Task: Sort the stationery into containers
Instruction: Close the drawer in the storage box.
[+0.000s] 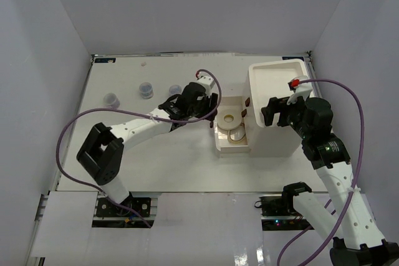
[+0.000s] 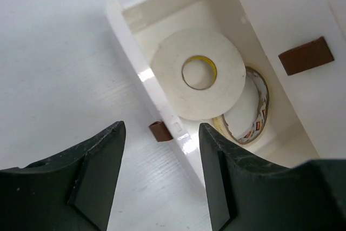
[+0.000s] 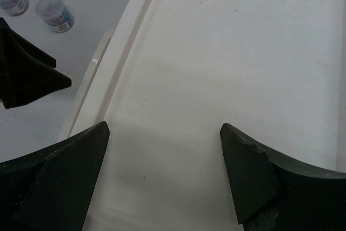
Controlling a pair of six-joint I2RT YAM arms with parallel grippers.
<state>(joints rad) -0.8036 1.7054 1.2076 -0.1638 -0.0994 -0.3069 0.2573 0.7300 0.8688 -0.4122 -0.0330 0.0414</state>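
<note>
I am reading the white boxy plastic organiser [image 1: 280, 141] as the container. It is sitting on the right half of the table, and its shallow tray top is showing bare. One white pull-out drawer [image 1: 219, 143] is standing open from its left face.

The right gripper [image 3: 165, 131] is hovering over the tray top, jaws spread wide with nothing between them. The left gripper [image 2: 162, 150] is hanging just above the drawer's outer wall, likewise released and empty.

Inside the drawer, the flat cream tape ring [image 2: 197, 74] is lying flat. It is partly overlapping a thin loop band with a red-printed lining [image 2: 258, 113] beneath it. Three small round clear jars with bluish-purple contents [image 1: 146, 89] are standing upright on the table left of the organiser, well apart from it. I am finding no pens in any view.

My judgement is that the drawer is loaded and closing it is the step in hand. The next move calls for:

1. Bringing the left gripper down to the drawer's handle.
2. Lowering the open jaws around its sides.
3. Closing the drawer gently and lifting clear of the drawer wall.

The small brown handle [image 2: 159, 131] on the drawer front is lying directly under the left gripper.
</note>
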